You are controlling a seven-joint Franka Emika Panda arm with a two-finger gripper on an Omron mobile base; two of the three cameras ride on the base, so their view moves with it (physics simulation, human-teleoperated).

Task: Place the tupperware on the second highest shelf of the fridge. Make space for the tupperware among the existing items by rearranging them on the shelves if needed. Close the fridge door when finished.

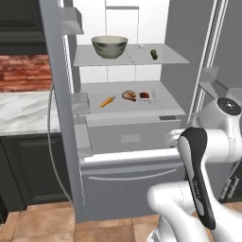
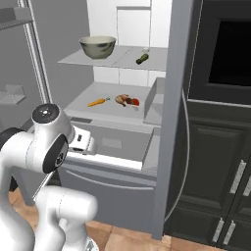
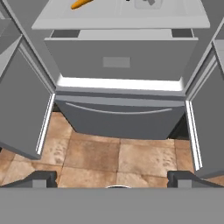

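Observation:
The fridge [image 1: 132, 142] stands with both doors open. The tupperware [image 1: 145, 96] [image 2: 135, 102] rests on the second highest shelf [image 1: 160, 105], the wide pale-grey one, just right of the brown meat piece [image 1: 129, 95] [image 2: 122, 99]. An orange carrot [image 1: 108, 101] [image 3: 81, 3] lies further left on that shelf. On the thin translucent shelf above sit the grey-green bowl [image 1: 109, 46] [image 2: 98, 46] and the dark-green pickle [image 1: 154, 54] [image 2: 142, 59]. My gripper [image 3: 113, 181] is open and holds nothing. It hangs low in front of the fridge, facing the bottom drawer [image 3: 118, 118].
The left fridge door [image 1: 59, 94] and the right fridge door [image 2: 171, 98] swing out on either side of my arm, with small bins on their inner faces. Dark cabinets [image 2: 220, 147] stand to the right, a marble counter [image 1: 23, 111] to the left. Brown tiled floor [image 3: 109, 157] lies below.

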